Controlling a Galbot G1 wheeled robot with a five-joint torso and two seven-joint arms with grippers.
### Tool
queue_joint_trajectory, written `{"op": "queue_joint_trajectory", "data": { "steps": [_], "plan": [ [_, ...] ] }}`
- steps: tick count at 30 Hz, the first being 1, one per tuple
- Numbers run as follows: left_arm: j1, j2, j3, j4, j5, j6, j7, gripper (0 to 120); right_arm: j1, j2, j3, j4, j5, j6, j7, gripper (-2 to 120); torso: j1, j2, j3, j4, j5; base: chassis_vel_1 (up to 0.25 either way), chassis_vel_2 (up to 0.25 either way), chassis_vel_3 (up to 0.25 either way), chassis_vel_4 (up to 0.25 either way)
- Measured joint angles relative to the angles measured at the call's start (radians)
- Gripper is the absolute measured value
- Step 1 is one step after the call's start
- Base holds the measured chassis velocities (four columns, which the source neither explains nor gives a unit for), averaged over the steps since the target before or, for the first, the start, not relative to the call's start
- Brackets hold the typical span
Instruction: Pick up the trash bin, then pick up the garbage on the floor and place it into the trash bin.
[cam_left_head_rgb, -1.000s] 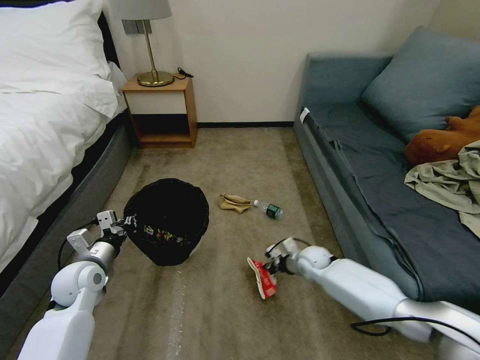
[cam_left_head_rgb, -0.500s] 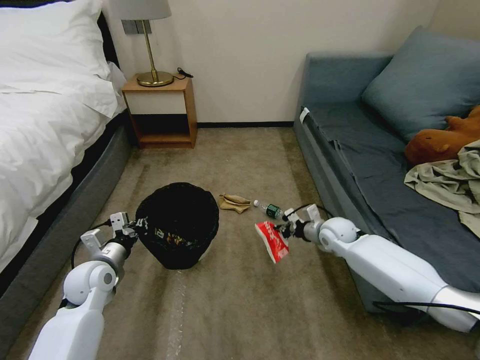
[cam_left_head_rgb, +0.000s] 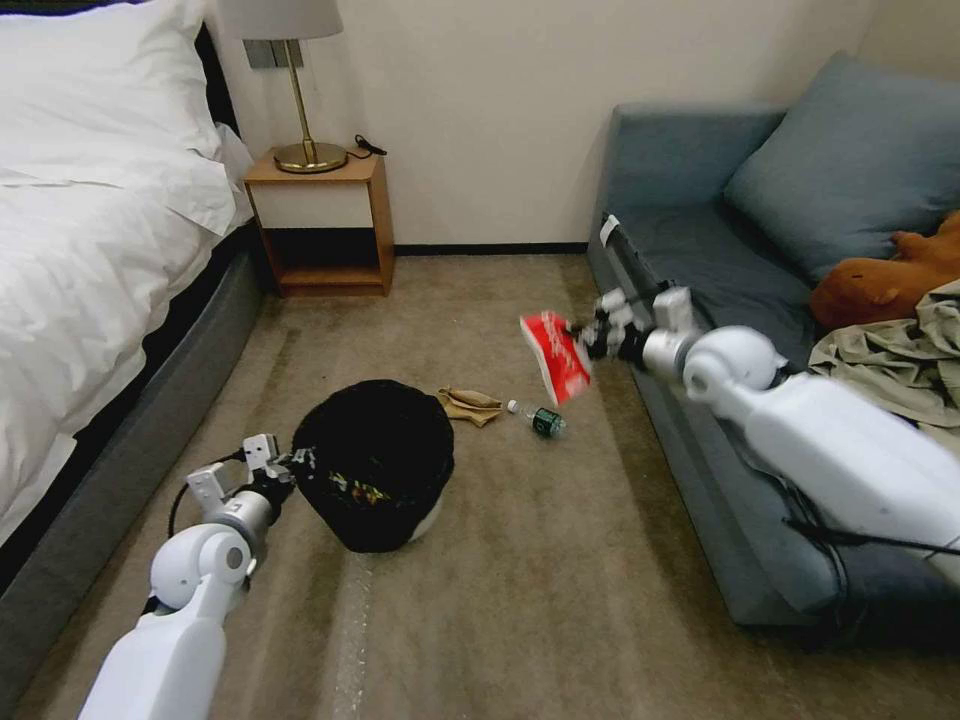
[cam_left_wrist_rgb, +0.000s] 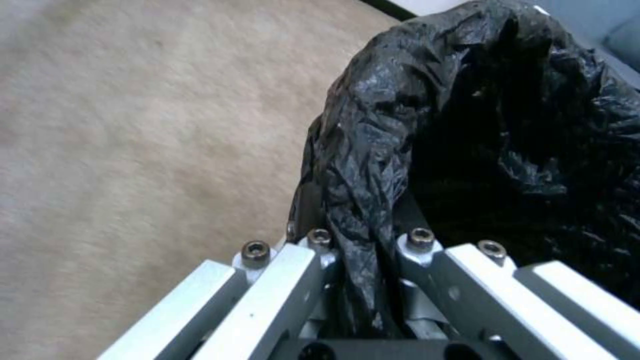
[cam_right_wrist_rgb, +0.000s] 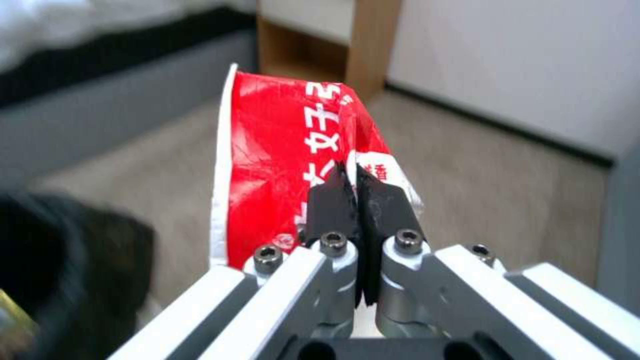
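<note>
Now the right claw (cam_left_head_rgb: 590, 338) is closed on the red wrapper (cam_left_head_rgb: 556, 356) in the air; the left claw (cam_left_head_rgb: 285, 470) grips the trash bin (cam_left_head_rgb: 372, 462) rim.

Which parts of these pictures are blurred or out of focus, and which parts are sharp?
Head view: the right gripper and its red wrapper are smeared; the bottle on the carpet is sharp. Right wrist view: the wrapper is fairly sharp, the nightstand behind is soft. Left wrist view: the trash bin's bag is crisp, the carpet blurred.
</note>
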Motion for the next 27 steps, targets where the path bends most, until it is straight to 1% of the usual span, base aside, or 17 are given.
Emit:
{"op": "queue_joint_trajectory", "data": {
  "steps": [1,2,4,5,7,8,9,10,13,14,16,20,22,23,25,27],
  "plan": [
    [-0.006,-0.009,0.012,0.000,-0.008,0.006,-0.007,4,0.017,-0.006,0.002,0.036,0.021,0.005,0.012,0,0.000,0.000,0.000,0.0000,0.0000,0.000,0.000,0.000,0.000],
    [-0.006,-0.009,0.012,0.000,-0.008,0.006,-0.007,4,0.017,-0.006,0.002,0.036,0.021,0.005,0.012,0,0.000,0.000,0.000,0.0000,0.0000,0.000,0.000,0.000,0.000],
    [-0.017,-0.028,0.035,0.000,-0.018,0.013,-0.020,4,0.045,-0.012,0.001,0.134,0.074,0.018,0.051,0,0.000,0.000,0.000,-0.0002,0.0003,0.000,0.000,0.000,0.000],
    [-0.017,-0.028,0.035,0.000,-0.018,0.013,-0.020,4,0.045,-0.012,0.001,0.134,0.074,0.018,0.051,0,0.000,0.000,0.000,-0.0002,0.0003,0.000,0.000,0.000,0.000],
    [-0.020,-0.044,0.050,-0.005,-0.029,0.017,-0.035,4,0.079,0.012,-0.032,0.227,0.122,0.047,0.088,0,0.000,0.000,0.000,-0.0004,-0.0005,0.000,0.000,0.000,0.000],
    [-0.020,-0.044,0.050,-0.005,-0.029,0.017,-0.035,4,0.079,0.012,-0.032,0.227,0.122,0.047,0.088,0,0.000,0.000,0.000,-0.0004,-0.0005,0.000,0.000,0.000,0.000],
    [-0.019,-0.050,0.052,-0.010,-0.034,0.018,-0.040,4,0.095,0.031,-0.061,0.267,0.140,0.065,0.106,0,0.000,0.000,0.000,0.0000,0.0003,0.000,0.000,0.000,0.000],
    [-0.023,-0.055,0.056,-0.011,-0.044,0.019,-0.048,4,0.111,0.047,-0.095,0.311,0.160,0.081,0.125,0,0.000,0.000,0.000,0.0005,-0.0003,0.000,0.000,0.000,0.000],
    [-0.028,-0.058,0.062,-0.010,-0.053,0.021,-0.054,4,0.120,0.057,-0.121,0.341,0.173,0.093,0.138,0,0.000,0.000,0.000,0.0007,-0.0006,0.000,0.000,0.000,0.000],
    [-0.032,-0.060,0.065,-0.010,-0.062,0.022,-0.060,4,0.124,0.065,-0.148,0.371,0.181,0.106,0.147,0,0.000,0.000,0.000,0.0004,-0.0001,0.000,0.000,0.000,0.000],
    [-0.030,-0.061,0.062,-0.019,-0.077,0.023,-0.065,4,0.123,0.083,-0.190,0.402,0.182,0.124,0.156,0,0.000,0.000,0.000,-0.0001,-0.0005,0.000,0.000,0.000,0.000],
    [-0.019,-0.060,0.047,-0.042,-0.102,0.030,-0.076,4,0.096,0.107,-0.236,0.404,0.145,0.158,0.150,0,0.000,0.000,0.000,-0.0001,0.0001,0.000,0.000,0.000,0.000],
    [-0.011,-0.058,0.037,-0.065,-0.130,0.039,-0.086,4,0.068,0.128,-0.266,0.382,0.101,0.187,0.127,0,0.000,0.000,0.000,0.0002,-0.0001,0.000,0.000,0.000,0.000],
    [-0.011,-0.058,0.037,-0.065,-0.130,0.039,-0.086,4,0.068,0.128,-0.266,0.382,0.101,0.187,0.127,0,0.000,0.000,0.000,0.0002,-0.0001,0.000,0.000,0.000,0.000],
    [-0.003,-0.057,0.031,-0.093,-0.162,0.057,-0.103,4,0.027,0.155,-0.281,0.343,0.041,0.209,0.099,0,0.000,0.000,0.000,0.0001,-0.0001,0.000,0.000,0.000,0.000],
    [0.001,-0.056,0.030,-0.103,-0.173,0.063,-0.108,4,0.011,0.166,-0.282,0.326,0.020,0.216,0.086,0,0.000,0.000,0.000,-0.0001,0.0000,0.000,0.000,0.000,0.000]
  ]
}}
